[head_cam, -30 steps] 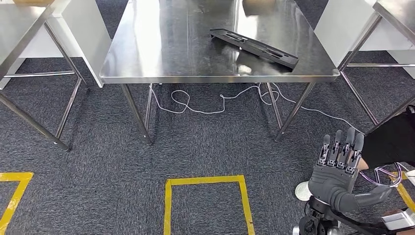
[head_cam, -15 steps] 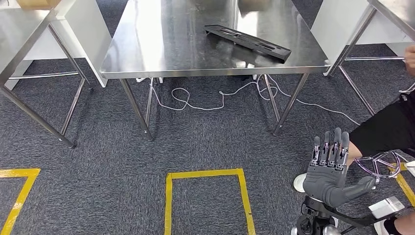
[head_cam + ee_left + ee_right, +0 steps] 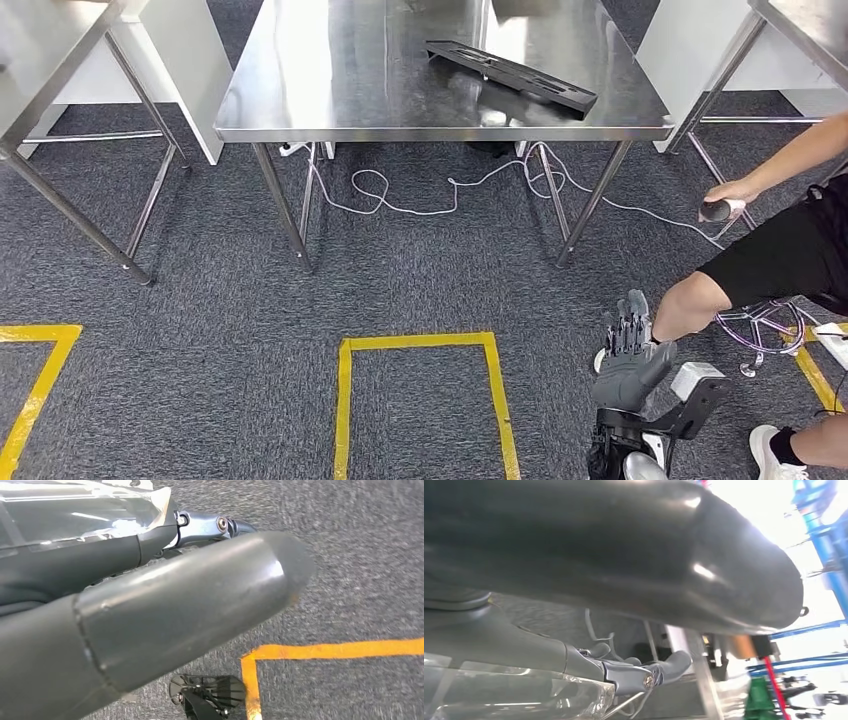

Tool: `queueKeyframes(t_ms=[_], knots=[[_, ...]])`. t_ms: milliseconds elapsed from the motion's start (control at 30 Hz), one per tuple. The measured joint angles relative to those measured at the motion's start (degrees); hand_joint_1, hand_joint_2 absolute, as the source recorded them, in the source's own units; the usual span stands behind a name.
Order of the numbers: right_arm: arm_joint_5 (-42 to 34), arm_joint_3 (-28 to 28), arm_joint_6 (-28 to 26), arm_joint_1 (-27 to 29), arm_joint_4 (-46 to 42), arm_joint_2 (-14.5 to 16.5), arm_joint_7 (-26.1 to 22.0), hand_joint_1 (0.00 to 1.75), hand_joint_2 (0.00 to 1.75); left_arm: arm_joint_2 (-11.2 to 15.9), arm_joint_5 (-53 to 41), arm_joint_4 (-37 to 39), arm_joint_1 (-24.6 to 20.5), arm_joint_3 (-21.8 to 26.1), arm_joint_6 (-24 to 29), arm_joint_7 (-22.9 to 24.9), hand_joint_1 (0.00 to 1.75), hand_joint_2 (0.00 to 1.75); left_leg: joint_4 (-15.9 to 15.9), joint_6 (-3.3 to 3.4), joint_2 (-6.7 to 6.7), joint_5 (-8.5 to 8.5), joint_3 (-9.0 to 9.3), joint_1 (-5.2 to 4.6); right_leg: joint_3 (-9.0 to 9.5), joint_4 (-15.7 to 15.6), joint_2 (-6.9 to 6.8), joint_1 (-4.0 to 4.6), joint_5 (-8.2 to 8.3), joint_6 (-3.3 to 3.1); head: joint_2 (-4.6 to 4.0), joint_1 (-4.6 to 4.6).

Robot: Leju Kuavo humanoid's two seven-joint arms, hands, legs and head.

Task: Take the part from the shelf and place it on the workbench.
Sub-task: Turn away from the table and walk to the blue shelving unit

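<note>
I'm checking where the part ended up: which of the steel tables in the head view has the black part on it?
The middle table, directly ahead. The long black part lies on its right half; what shows of the tables at the left and right carries none.

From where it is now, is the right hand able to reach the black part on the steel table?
Probably not. The right hand hangs low over the carpet, and the black part lies far ahead on the steel table. Nothing blocks the way; the robot seems simply too far.

seated person cut off at edge
</note>
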Motion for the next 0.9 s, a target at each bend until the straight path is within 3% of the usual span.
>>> queueKeyframes(t_ms=[67, 133, 167, 200, 233, 300, 367, 433, 500, 567, 633, 667, 700, 733, 767, 833, 900], knots=[[3.10, -0.08, -1.90, -1.05, 4.09, -0.66, 2.12, 0.00, 0.00, 0.00, -0.11, 0.00, -0.07, 0.07, 0.00, 0.04, 0.00, 0.00, -0.34, 1.02, 0.30, 0.96, -0.95, 0.08, -2.21, 5.16, 0.09, -0.14, -3.64, -0.33, 0.00, 0.14], [7.26, -0.56, -4.23, -2.88, 11.97, -1.41, 2.64, 0.00, 0.00, 0.02, -0.32, 0.00, -0.11, 0.14, 0.04, 0.20, 0.00, 0.00, -0.33, 1.35, 0.47, 1.86, -2.13, -0.02, -4.45, 12.26, 0.11, -0.39, -7.05, -0.39, -0.01, 0.23], [8.98, -1.02, -5.13, -3.91, 17.02, -1.85, 1.77, 0.00, 0.00, 0.01, -0.45, 0.00, -0.15, 0.16, 0.07, 0.35, 0.00, 0.00, -0.31, 1.34, 0.50, 2.32, -2.72, -0.04, -4.76, 14.31, 0.11, -0.53, -7.54, -0.04, -0.01, 0.23], [10.07, -1.66, -5.81, -5.00, 22.27, -2.30, 0.58, 0.00, 0.00, -0.03, -0.57, 0.00, -0.17, 0.17, 0.11, 0.51, 0.00, 0.00, -0.27, 1.25, 0.49, 2.78, -3.32, -0.04, -4.00, 14.21, 0.11, -0.66, -6.98, 0.53, -0.02, 0.26], [10.57, -2.43, -6.39, -6.16, 27.39, -2.77, -0.09, 0.00, 0.00, -0.09, -0.69, 0.00, -0.20, 0.19, 0.15, 0.66, 0.00, 0.00, -0.24, 1.12, 0.48, 3.23, -3.88, -0.03, -2.16, 11.92, 0.11, -0.80, -5.68, 1.16, -0.01, 0.26], [10.60, -4.27, -7.93, -8.49, 36.86, -3.62, 0.77, 0.00, 0.00, -0.23, -0.89, 0.00, -0.30, 0.27, 0.21, 0.83, 0.00, 0.00, -0.11, 0.63, 0.47, 4.06, -4.76, -0.10, 3.31, 3.46, 0.10, -0.94, -3.41, 1.88, -0.01, 0.29], [10.96, -6.07, -10.67, -10.05, 45.53, -4.42, 3.79, 0.00, 0.00, -0.31, -1.06, 0.00, -0.50, 0.50, 0.24, 0.83, 0.00, 0.00, -0.07, -0.07, 0.42, 4.85, -5.19, -0.27, 6.63, -2.51, 0.17, -0.56, -3.07, 1.54, -0.01, 0.21], [12.60, -7.03, -14.53, -10.25, 52.78, -5.11, 7.05, 0.00, 0.00, -0.34, -1.14, 0.01, -0.56, 0.87, 0.26, 0.74, 0.00, 0.00, -0.05, -0.76, 0.31, 5.40, -5.44, -0.27, 6.61, -3.55, 0.22, -0.45, -2.94, 0.74, -0.01, 0.06], [14.63, -7.19, -17.99, -9.93, 58.00, -5.49, 9.10, 0.00, 0.00, -0.35, -1.15, 0.02, -0.47, 1.25, 0.35, 0.66, 0.00, 0.00, 1.27, -1.31, 0.17, 3.74, -6.16, -0.04, 6.01, -3.50, 0.11, -1.01, -2.17, -0.53, -0.01, -0.03], [15.66, -7.19, -19.54, -9.73, 61.34, -5.63, 9.79, 0.00, 0.00, -0.39, -1.16, 0.02, -0.44, 1.48, 0.43, 0.60, 0.00, 0.00, 6.04, -1.72, 0.04, -1.03, -7.83, 0.18, 5.31, -3.50, 0.01, -1.19, -1.24, -1.88, -0.01, -0.14], [16.03, -7.19, -19.94, -9.69, 63.66, -5.68, 10.08, 0.00, 0.00, -0.41, -1.18, 0.02, -0.47, 1.57, 0.48, 0.57, 0.00, 0.00, 13.23, -2.09, -0.04, -5.51, -9.73, 0.26, 4.26, -3.37, 0.00, -0.92, -0.41, -2.47, -0.01, -0.19], [16.34, -7.18, -20.14, -9.68, 64.75, -5.69, 10.35, 0.00, 0.00, -0.40, -1.18, 0.02, -0.48, 1.60, 0.51, 0.57, 0.00, 0.00, 15.74, -2.27, -0.06, -6.29, -9.99, 0.30, 3.65, -3.21, 0.00, -0.84, -0.05, -2.48, -0.01, -0.19], [16.88, -7.16, -20.40, -9.67, 65.66, -5.70, 10.63, 0.00, 0.00, -0.40, -1.18, 0.02, -0.48, 1.61, 0.53, 0.56, 0.00, 0.00, 16.43, -2.41, -0.05, -5.93, -9.38, 0.37, 3.05, -2.95, 0.00, -0.80, 0.24, -2.36, -0.01, -0.20], [17.81, -7.06, -20.72, -9.65, 66.49, -5.71, 11.00, 0.00, 0.00, -0.40, -1.21, 0.02, -0.49, 1.61, 0.55, 0.55, 0.00, 0.00, 14.94, -2.49, -0.05, -4.73, -7.69, 0.49, 2.45, -2.59, 0.01, -0.80, 0.45, -2.22, -0.01, -0.20], [19.02, -6.81, -21.02, -9.61, 67.21, -5.71, 11.40, 0.00, 0.00, -0.40, -1.26, 0.02, -0.52, 1.61, 0.57, 0.53, 0.00, 0.00, 11.64, -2.48, -0.05, -3.27, -5.11, 0.63, 1.89, -2.14, 0.03, -0.82, 0.58, -2.08, -0.01, -0.21], [21.64, -5.95, -21.29, -9.39, 68.43, -5.66, 12.40, 0.00, 0.00, -0.40, -1.48, 0.02, -0.66, 1.61, 0.67, 0.45, 0.00, 0.00, 4.19, -2.24, -0.16, -1.97, -0.02, 0.73, 0.89, -1.18, 0.03, -0.68, 0.76, -1.74, -0.01, -0.19], [23.87, -4.78, -20.47, -8.99, 69.54, -5.57, 13.90, 0.00, 0.00, -0.42, -1.74, 0.03, -0.65, 1.61, 0.76, 0.31, 0.00, 0.00, 0.87, -1.84, -0.32, -2.13, 1.66, 0.45, 0.20, -0.67, -0.02, -0.48, 1.20, -1.04, -0.01, -0.14]])
